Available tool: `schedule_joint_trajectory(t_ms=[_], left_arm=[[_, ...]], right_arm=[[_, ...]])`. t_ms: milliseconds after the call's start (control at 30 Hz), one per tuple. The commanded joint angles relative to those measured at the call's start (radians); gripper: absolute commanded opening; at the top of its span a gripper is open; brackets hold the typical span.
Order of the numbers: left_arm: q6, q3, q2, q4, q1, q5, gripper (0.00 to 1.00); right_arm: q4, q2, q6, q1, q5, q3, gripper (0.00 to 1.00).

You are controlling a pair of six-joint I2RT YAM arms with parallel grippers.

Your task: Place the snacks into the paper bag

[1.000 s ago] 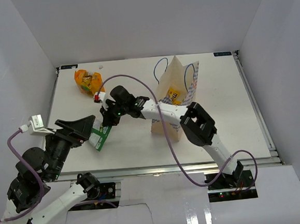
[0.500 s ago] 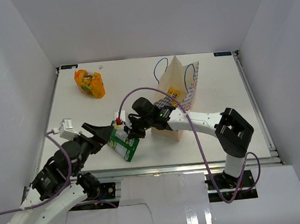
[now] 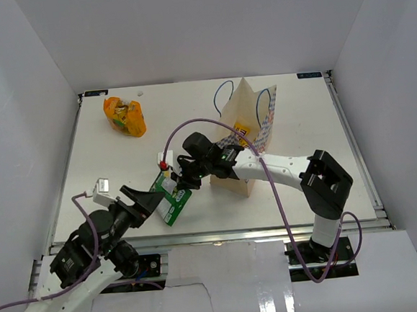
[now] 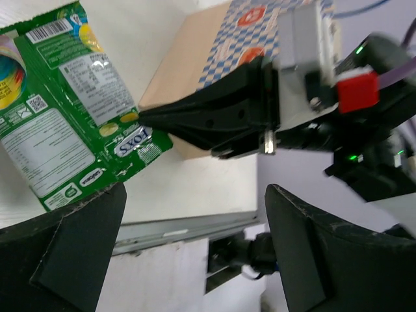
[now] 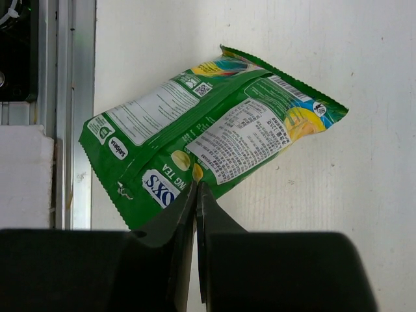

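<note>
Arms converge at the near edge: right end effector (image 5: pixel 196 190) pinches green packet (image 5: pixel 208 140), left end effector (image 4: pixel 195 195) gapes beside it.

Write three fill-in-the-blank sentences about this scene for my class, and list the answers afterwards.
1. The right tool is shut on the edge of a packet coloured ___.
2. The left tool stands ___, holding nothing.
3. The paper bag stands ___, not lying flat.
Answers: green; open; upright.

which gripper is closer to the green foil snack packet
Right. The right gripper is shut on an edge of the green foil snack packet; the left gripper hangs open beside it.
</note>
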Motion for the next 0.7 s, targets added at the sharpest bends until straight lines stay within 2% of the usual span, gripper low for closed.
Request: schedule_joint_trajectory(t_ms=[0, 167, 233, 400, 567, 667], left_arm=[[-0.189, 0.021, -0.052, -0.035, 0.0, -0.125, 0.98], [-0.37, 0.031, 0.032, -0.132, -0.001, -0.113, 0.98], [-0.49, 0.059, 0.17, -0.277, -0.001, -0.087, 0.98], [-0.71, 0.086, 0.313, -0.403, -0.001, 0.002, 0.98], [-0.81, -0.016, 0.263, -0.333, -0.001, 0.005, 0.98], [-0.85, -0.117, 0.196, -0.225, 0.0, -0.013, 0.98]], right_arm=[[0.022, -0.042, -0.006, -0.007, -0.021, 0.022, 0.08], [0.024, -0.065, -0.014, -0.011, -0.031, 0.037, 0.08], [0.027, -0.067, -0.006, -0.023, -0.031, 0.06, 0.08], [0.027, -0.048, 0.009, -0.039, -0.032, 0.104, 0.08], [0.027, -0.033, 0.029, -0.045, -0.041, 0.126, 0.08], [0.024, -0.03, 0.046, -0.048, -0.052, 0.132, 0.08]])
